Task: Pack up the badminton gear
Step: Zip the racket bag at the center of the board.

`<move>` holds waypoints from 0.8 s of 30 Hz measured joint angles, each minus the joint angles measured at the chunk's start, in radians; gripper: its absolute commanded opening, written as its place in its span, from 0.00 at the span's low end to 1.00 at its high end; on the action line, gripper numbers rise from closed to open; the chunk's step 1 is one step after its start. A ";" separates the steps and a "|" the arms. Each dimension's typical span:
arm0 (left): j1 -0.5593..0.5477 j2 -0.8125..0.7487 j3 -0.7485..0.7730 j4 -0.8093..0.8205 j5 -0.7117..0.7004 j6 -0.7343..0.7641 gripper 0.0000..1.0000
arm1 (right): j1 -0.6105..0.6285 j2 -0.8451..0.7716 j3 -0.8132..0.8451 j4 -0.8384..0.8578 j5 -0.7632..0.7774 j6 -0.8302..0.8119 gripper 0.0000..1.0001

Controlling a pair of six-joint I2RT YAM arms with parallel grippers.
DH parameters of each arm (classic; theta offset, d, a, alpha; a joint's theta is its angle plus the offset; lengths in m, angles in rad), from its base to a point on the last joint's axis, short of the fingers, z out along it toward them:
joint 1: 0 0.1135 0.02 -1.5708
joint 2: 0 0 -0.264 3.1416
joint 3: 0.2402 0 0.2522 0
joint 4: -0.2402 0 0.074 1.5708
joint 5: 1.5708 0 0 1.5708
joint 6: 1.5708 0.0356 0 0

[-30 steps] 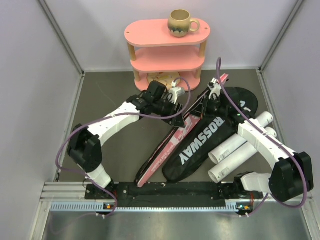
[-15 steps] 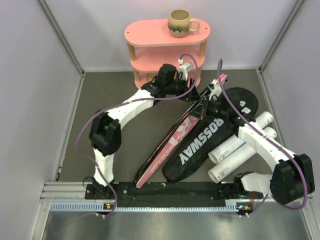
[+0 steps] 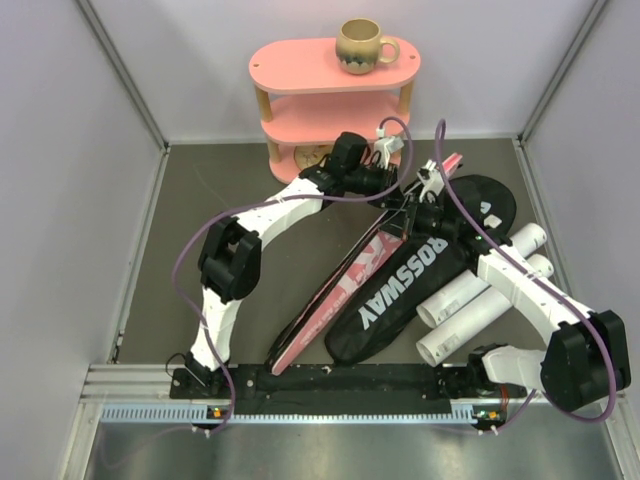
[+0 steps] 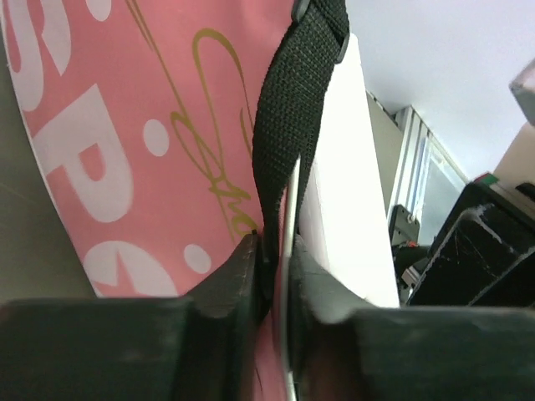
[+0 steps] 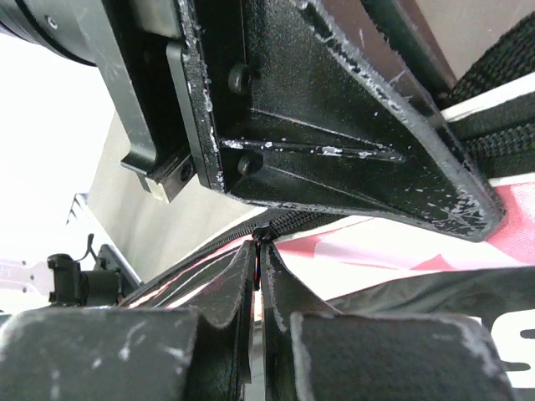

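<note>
1. Nearest the arm bases, 2 white tubes [image 3: 470,300] lie side by side on the table [image 3: 240,230] at the right, unpacked, just beside the black CROSSWAY bag [image 3: 400,290].
2. The CROSSWAY bag and the pink bag [image 3: 335,295] lie diagonally, touching along their length, with narrow ends toward the bases and far ends up by the grippers.
3. The right gripper [image 3: 403,213] is held raised where the 2 bags meet. In the wrist view its fingers are pressed together [image 5: 257,246] on what looks like the zipper pull [image 5: 257,231] of a zip running off to both sides.
4. The left gripper [image 3: 395,160] reaches over the pink bag's far end. Its wrist view shows the fingers nipped narrow [image 4: 276,251] on a black webbing strap [image 4: 288,125] against the pink bag's printed face [image 4: 125,125].
5. Whether a racket is already inside either bag cannot be told.
6. Farthest back stands the pink shelf [image 3: 330,75] with a beige mug [image 3: 360,45] on top. Neither is part of the task.
7. Judged step: zipping a bag, with the left arm anchoring by the strap and the right on the pull.
8. Next move calls for the left grip to hold tension while the right draws the pull along the zip line. The risk is the thin pull slipping free.
</note>
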 measured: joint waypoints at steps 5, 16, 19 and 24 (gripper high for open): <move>-0.006 0.056 0.092 -0.062 0.048 0.044 0.00 | 0.000 0.000 0.000 -0.007 0.031 -0.028 0.00; -0.003 0.146 0.300 -0.269 0.019 0.143 0.00 | 0.188 -0.027 -0.018 -0.027 0.176 -0.094 0.00; -0.003 0.146 0.302 -0.269 0.000 0.142 0.00 | 0.295 -0.036 -0.038 -0.030 0.206 -0.085 0.00; -0.013 0.146 0.299 -0.244 -0.050 0.127 0.00 | 0.488 -0.037 -0.072 -0.022 0.271 -0.045 0.00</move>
